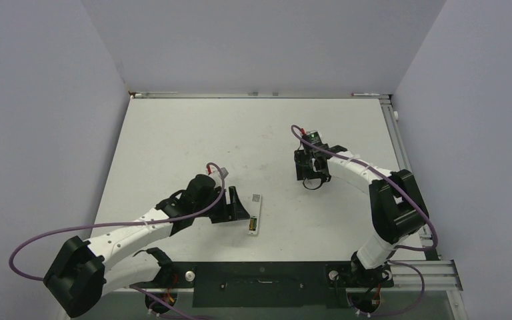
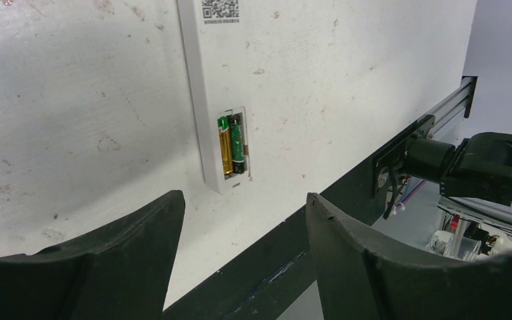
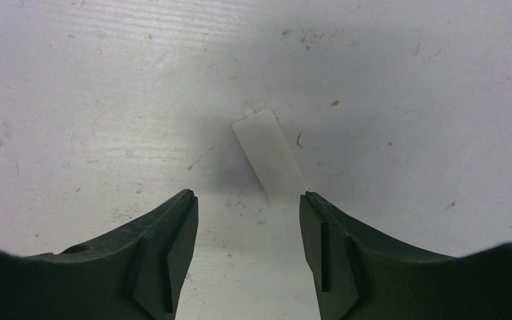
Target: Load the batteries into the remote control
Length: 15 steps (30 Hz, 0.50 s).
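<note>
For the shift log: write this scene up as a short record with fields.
remote control: lying back up on the table, battery end uncovered
batteries: both seated side by side in the remote control
battery cover: off, flat on the table, away from the remote control
left gripper: open, empty, by the remote control's battery end
right gripper: open, empty, over the battery cover

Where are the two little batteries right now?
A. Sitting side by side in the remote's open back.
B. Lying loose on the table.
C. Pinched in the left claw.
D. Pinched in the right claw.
A: the left wrist view shows the batteries lying side by side inside the open back of the remote control.
</note>
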Motion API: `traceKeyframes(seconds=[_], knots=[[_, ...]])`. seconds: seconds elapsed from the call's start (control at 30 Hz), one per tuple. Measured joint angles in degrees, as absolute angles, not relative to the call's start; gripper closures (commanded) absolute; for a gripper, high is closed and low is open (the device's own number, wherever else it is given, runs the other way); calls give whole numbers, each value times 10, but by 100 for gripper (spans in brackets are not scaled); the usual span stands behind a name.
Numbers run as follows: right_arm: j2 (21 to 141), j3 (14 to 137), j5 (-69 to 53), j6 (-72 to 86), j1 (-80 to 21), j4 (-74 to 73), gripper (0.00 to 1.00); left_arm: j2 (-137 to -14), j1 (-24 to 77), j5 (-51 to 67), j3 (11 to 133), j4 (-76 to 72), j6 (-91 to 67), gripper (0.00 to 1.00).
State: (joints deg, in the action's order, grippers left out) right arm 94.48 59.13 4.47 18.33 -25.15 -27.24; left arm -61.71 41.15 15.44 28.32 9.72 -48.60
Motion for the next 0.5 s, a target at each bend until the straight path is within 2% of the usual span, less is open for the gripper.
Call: traceKeyframes(seconds=[0.5], knots=[[995, 592, 10, 154, -213, -254, 44, -571, 408, 154, 319, 166, -458, 29]])
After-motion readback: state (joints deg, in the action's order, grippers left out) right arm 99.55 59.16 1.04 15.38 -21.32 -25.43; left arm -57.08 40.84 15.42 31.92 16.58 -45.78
